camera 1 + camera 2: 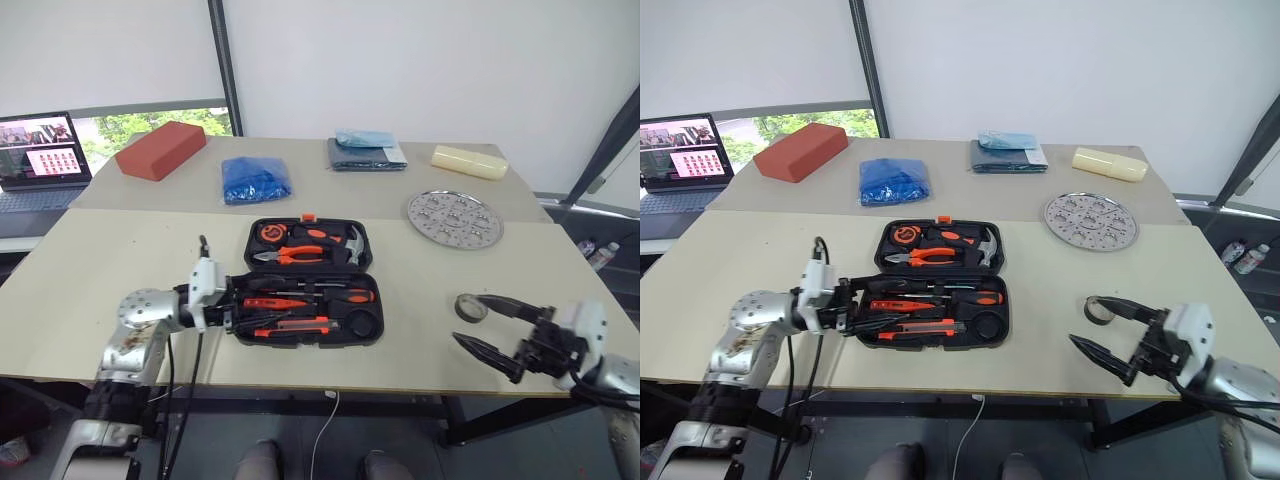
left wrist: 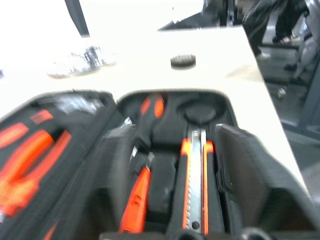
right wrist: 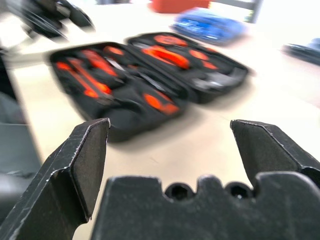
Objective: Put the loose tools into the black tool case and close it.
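The case (image 1: 310, 282) lies open mid-table with screwdrivers (image 1: 300, 297) and knife (image 1: 292, 324) in its near half, the left gripper (image 1: 232, 305) at its left edge with fingers apart, and the tape ring (image 1: 470, 308) loose just beside the wide-open right gripper (image 1: 480, 325).

Silver metal arms carry white wrist blocks, black cables, and a black pointed-fingered gripper (image 1: 487, 324) each.
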You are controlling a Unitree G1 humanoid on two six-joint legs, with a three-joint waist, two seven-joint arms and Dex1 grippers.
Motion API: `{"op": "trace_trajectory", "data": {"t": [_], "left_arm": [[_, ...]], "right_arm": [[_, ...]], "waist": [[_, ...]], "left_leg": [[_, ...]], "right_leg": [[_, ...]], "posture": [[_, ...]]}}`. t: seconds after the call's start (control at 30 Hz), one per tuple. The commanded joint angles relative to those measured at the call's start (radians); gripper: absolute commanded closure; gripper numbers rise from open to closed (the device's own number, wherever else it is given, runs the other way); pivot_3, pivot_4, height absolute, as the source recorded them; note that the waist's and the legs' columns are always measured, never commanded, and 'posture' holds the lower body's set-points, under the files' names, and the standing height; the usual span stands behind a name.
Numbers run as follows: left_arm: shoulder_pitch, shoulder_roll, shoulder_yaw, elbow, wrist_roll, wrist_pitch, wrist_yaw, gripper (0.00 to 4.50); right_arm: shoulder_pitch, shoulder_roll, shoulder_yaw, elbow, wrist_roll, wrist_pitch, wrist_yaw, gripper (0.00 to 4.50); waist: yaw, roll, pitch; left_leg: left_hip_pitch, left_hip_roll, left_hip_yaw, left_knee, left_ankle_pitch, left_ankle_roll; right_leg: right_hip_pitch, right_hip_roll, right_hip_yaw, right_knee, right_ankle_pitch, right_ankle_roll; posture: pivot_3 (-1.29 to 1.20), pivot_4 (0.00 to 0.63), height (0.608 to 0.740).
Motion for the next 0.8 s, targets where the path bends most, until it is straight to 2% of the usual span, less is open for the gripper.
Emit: {"op": "trace_trajectory", "data": {"t": [0.03,0.13,0.23,0.37,0.5,0.6,0.8], "left_arm": [[0.095,0.045,0.055,-0.094,-0.049,0.010,-0.017,0.04],[0.196,0.079,0.104,-0.114,-0.048,-0.006,-0.011,0.04],[0.266,0.109,0.146,-0.146,-0.126,0.056,-0.046,0.04],[0.289,0.107,0.168,-0.207,-0.196,0.124,-0.024,0.04],[0.308,0.086,0.153,-0.266,-0.199,0.144,0.016,0.04],[0.323,0.072,0.140,-0.299,-0.191,0.151,0.040,0.04],[0.320,0.060,0.127,-0.329,-0.185,0.146,0.071,0.04]], "right_arm": [[0.091,-0.003,-0.106,0.075,-0.051,-0.073,-0.030,0.00],[0.178,0.002,-0.157,0.149,-0.077,-0.102,-0.042,0.00],[0.212,-0.044,-0.163,0.165,-0.094,-0.063,-0.037,0.00],[0.085,-0.163,-0.117,0.114,-0.049,0.090,-0.030,0.00],[-0.082,-0.299,0.034,0.079,-0.074,0.282,-0.001,0.00],[-0.245,-0.372,0.195,0.087,-0.115,0.415,0.031,0.00],[-0.562,-0.363,0.474,0.241,-0.274,0.491,0.072,0.00]], "waist": [[-0.001,0.000,0.000],[-0.001,0.000,0.000],[-0.003,0.000,0.000],[-0.021,0.003,0.002],[-0.029,0.002,0.003],[-0.026,0.001,0.003],[-0.009,0.001,0.004]], "left_leg": [[0.000,0.000,0.000,0.000,0.000,0.000],[0.000,0.000,0.000,0.000,-0.004,-0.006],[0.001,0.000,0.000,0.000,-0.005,-0.007],[0.002,-0.001,0.002,0.000,-0.005,-0.008],[0.003,-0.001,0.002,0.000,-0.005,-0.008],[0.003,-0.001,0.002,0.000,-0.005,-0.008],[-0.008,-0.001,0.002,-0.001,-0.001,0.002]], "right_leg": [[0.000,0.000,0.000,0.000,-0.001,0.000],[0.000,-0.001,0.000,0.000,-0.001,-0.001],[-0.001,-0.002,0.000,0.000,-0.001,-0.001],[-0.006,-0.005,0.000,-0.001,-0.002,-0.001],[-0.006,-0.005,0.000,-0.001,-0.001,-0.002],[-0.006,-0.004,0.000,0.000,-0.001,-0.002],[-0.012,-0.001,0.004,0.000,-0.001,-0.003]], "posture": [[0.00,0.150,0.740],[0.00,0.150,0.740],[0.00,0.150,0.740],[0.00,0.150,0.740],[0.00,0.150,0.740],[0.00,0.150,0.740],[0.00,0.150,0.740]]}}
